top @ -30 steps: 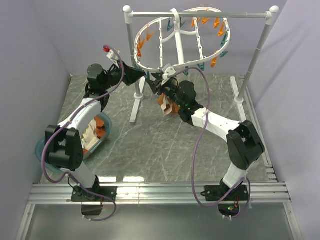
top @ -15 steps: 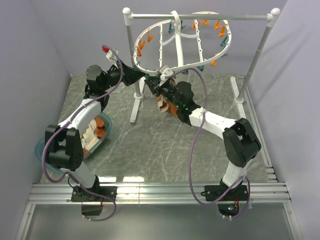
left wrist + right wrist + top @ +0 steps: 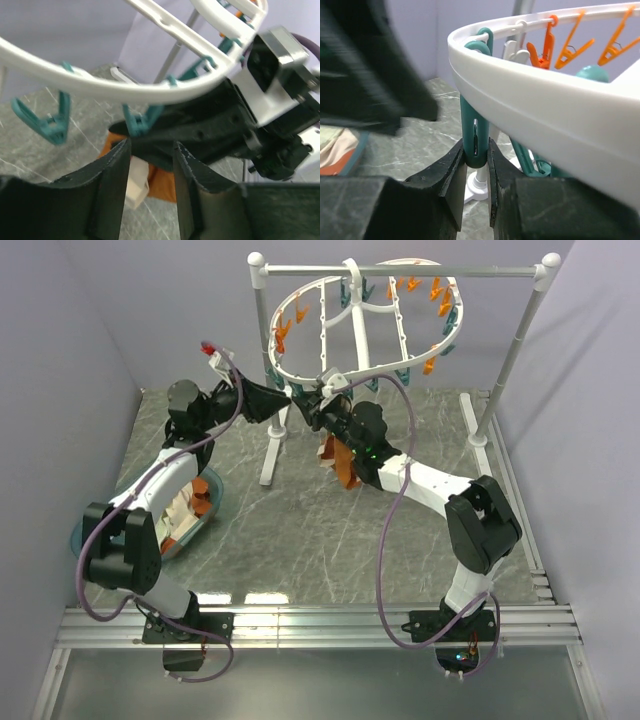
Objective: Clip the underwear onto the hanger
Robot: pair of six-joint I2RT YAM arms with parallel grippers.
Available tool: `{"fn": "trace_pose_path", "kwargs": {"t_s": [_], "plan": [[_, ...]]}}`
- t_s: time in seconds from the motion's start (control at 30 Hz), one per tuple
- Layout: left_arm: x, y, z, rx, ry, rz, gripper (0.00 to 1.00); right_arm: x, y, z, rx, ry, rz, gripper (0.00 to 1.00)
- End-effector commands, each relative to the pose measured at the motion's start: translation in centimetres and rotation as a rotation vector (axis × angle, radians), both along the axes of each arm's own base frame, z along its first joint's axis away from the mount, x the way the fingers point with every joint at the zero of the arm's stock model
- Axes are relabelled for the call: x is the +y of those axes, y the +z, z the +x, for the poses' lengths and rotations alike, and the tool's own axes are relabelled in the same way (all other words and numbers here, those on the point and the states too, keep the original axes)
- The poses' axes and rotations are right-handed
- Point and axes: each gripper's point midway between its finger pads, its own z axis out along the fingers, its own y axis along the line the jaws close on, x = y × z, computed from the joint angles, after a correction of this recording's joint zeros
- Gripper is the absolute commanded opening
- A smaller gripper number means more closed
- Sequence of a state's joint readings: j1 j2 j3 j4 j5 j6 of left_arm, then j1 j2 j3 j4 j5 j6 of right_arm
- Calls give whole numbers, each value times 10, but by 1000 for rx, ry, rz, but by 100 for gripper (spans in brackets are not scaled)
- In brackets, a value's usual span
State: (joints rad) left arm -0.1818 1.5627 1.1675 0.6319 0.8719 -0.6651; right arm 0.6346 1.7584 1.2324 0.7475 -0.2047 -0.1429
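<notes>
The grey marbled table (image 3: 300, 530) carries a pole stand (image 3: 400, 272) along its far edge, and the white oval hanger (image 3: 355, 340) hangs from the stand's bar, tilted, with its lower rim toward the near edge. Both arms reach up to that lower rim from either side.

A tub (image 3: 218, 495) of garments (image 3: 190, 502) sits by the left edge, under the left arm.

The left pincer (image 3: 150, 150) is partly open just below the rim and grips nothing. The right pincer (image 3: 476, 150) is closed tight on the lower end of a teal peg (image 3: 474, 135) that hangs from the rim.

The underwear (image 3: 340, 465) hangs below the right pincer, off the table, roughly midway between the left and right edges and nearer the far edge. Whether the peg has it cannot be told.
</notes>
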Motion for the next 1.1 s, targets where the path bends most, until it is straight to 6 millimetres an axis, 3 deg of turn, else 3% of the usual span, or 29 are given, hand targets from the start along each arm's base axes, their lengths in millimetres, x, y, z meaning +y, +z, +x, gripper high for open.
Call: {"fn": "trace_pose_path", "kwargs": {"t_s": [0.0, 0.13, 0.3, 0.47, 1.07], "plan": [[8, 16, -26, -100, -20, 5, 46, -10, 44, 4, -79, -43, 77, 0], [11, 27, -38, -199, 4, 9, 52, -9, 43, 3, -75, -37, 80, 0], [3, 36, -28, -224, 42, -7, 53, -10, 45, 4, -78, -38, 86, 0], [-8, 33, -12, -248, 100, 5, 54, -9, 46, 3, -75, -33, 91, 0], [-24, 48, 28, -267, 206, -76, 56, -7, 44, -5, -77, -6, 82, 0]]}}
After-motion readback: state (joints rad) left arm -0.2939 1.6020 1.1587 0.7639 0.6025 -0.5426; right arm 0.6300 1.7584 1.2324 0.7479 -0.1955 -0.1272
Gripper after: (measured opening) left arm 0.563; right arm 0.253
